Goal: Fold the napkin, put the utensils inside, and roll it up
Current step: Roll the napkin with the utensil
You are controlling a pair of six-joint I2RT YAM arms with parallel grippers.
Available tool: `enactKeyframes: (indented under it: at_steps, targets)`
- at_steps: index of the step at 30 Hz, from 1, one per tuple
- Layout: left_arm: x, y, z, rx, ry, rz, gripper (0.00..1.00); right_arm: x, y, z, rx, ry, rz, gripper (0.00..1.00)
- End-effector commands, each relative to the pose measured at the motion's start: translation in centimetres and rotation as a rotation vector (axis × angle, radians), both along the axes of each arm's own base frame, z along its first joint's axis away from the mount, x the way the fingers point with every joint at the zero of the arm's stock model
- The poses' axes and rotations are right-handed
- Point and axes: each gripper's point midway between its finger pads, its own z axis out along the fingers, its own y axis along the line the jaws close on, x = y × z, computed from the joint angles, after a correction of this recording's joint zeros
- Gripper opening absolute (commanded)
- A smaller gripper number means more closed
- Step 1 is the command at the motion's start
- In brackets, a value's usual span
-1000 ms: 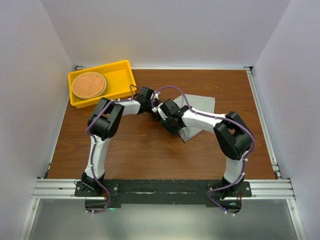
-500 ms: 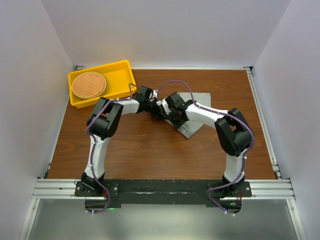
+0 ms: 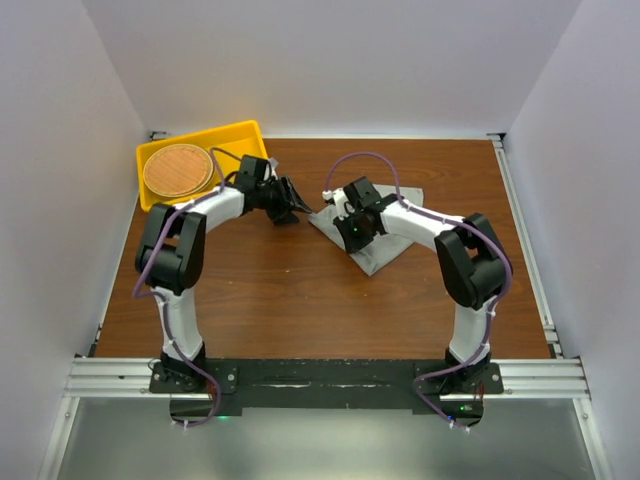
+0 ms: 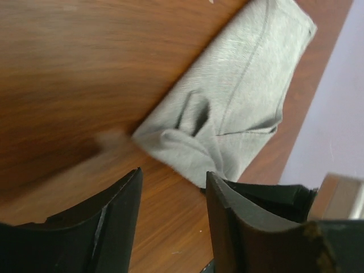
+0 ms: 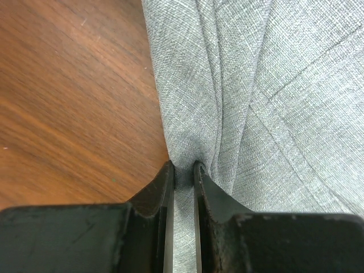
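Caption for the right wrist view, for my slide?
Right gripper pinching a fold of the grey napkin over the wooden table.

The napkin (image 3: 376, 257) is lying on the table (image 3: 260, 300), right of centre. The tray (image 3: 250, 150) is sitting in the far left corner, with the woven disc (image 3: 178, 170) lying in it. The left gripper (image 4: 172, 179) is hovering between tray and napkin, while the right gripper (image 5: 182, 168) is sitting at the napkin's left edge.

Folded, creased grey napkin (image 3: 375, 260), edge pinched

Just ahead of the left gripper (image 4: 172, 179), passage was blocked by the crumpled mid-grey fabric napkin (image 4: 227, 108), which was pinched by the right gripper (image 5: 182, 168). Beneath and beside its fingers, bare brown wooden tabletop (image 4: 68, 74) was found unobstructed.
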Motion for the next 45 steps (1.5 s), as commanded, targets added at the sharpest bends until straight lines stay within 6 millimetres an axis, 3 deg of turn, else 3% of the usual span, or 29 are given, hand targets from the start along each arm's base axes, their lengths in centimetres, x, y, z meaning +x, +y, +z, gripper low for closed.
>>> enactKeyframes:
  at_steps: [1,5,6,11,19,22,23,29,31,35,40,42,44,45]
  targets:
    - [-1.7,2.3,2.2,0.073,-0.034,0.093,0.57,-4.2,-1.0,-5.3,0.008,0.245,-0.041,0.0]
    - [-3.9,0.7,0.5,-0.011,0.072,0.105,0.6,-4.3,-0.5,-4.6,0.128,0.31,-0.051,0.0]
    - [-4.1,-0.5,0.7,-0.048,0.063,0.081,0.61,-4.3,-0.5,-4.7,0.142,0.324,-0.056,0.0]
    - [-4.8,-2.8,-0.7,-0.072,0.113,0.083,0.62,-4.0,-0.7,-4.5,0.17,0.333,-0.063,0.0]
    - [-2.6,-3.8,0.3,-0.057,0.007,0.031,0.43,-5.7,-1.6,-5.3,0.162,0.396,-0.153,0.0]
    - [-2.3,-4.7,0.1,-0.094,0.009,-0.008,0.28,-6.2,-2.1,-5.9,0.135,0.409,-0.154,0.0]
    - [-1.2,-5.3,1.0,-0.127,-0.054,-0.019,0.23,-6.2,-2.3,-6.0,0.128,0.411,-0.157,0.0]
    - [0.3,-6.7,-0.8,-0.173,-0.073,-0.069,0.1,-5.4,-2.8,-5.4,0.097,0.366,-0.164,0.0]
    - [0.5,-6.8,-2.2,-0.165,-0.06,-0.072,0.08,-4.9,-2.9,-4.9,0.085,0.342,-0.159,0.0]
    - [-0.8,-5.9,-6.1,-0.088,0.035,-0.064,0.01,-3.7,-2.7,-2.7,0.087,0.272,-0.148,0.01]
    - [-2.2,-4.5,-8.4,-0.011,0.102,-0.037,0.0,-1.9,-0.5,4.5,0.013,0.01,-0.027,0.23]
    - [-3.0,-4.1,-9.0,0.012,0.134,-0.032,0.0,-1.4,0.2,7.6,0.009,-0.097,-0.01,0.39]
    - [-3.3,-3.9,-9.1,0.017,0.142,-0.026,0.0,-1.5,0.8,9.1,0.017,-0.13,-0.012,0.45]
    - [-3.4,-3.8,-9.2,0.018,0.143,-0.027,0.0,-1.4,0.9,10.3,0.029,-0.131,-0.032,0.52]
